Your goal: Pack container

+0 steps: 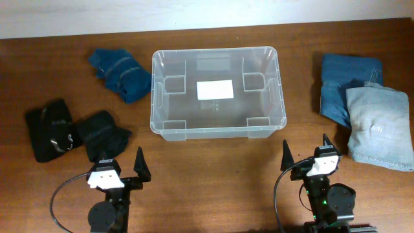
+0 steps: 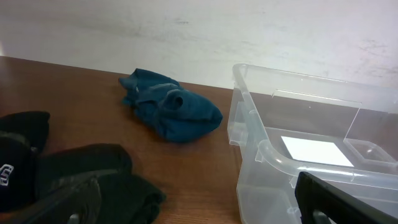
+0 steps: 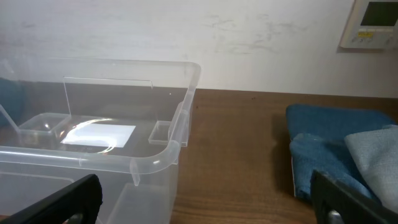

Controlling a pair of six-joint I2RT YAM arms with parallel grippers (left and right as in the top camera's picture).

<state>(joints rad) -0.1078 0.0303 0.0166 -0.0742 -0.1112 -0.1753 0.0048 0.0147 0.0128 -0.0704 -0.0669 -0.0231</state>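
Left tool [image 1: 121, 167] and right tool [image 1: 306, 157] both spread, container [image 1: 217, 132] upright, mouth up, long axis running left-right.

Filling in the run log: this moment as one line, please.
container: empty | left gripper: open, empty | right gripper: open, empty | black clothes, blue cloth, jeans: on table outside it

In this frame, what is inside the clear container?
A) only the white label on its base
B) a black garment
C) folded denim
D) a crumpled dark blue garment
A: the container shows only its white label, while the dark blue garment, black garments and folded denim all lie on the table outside it.
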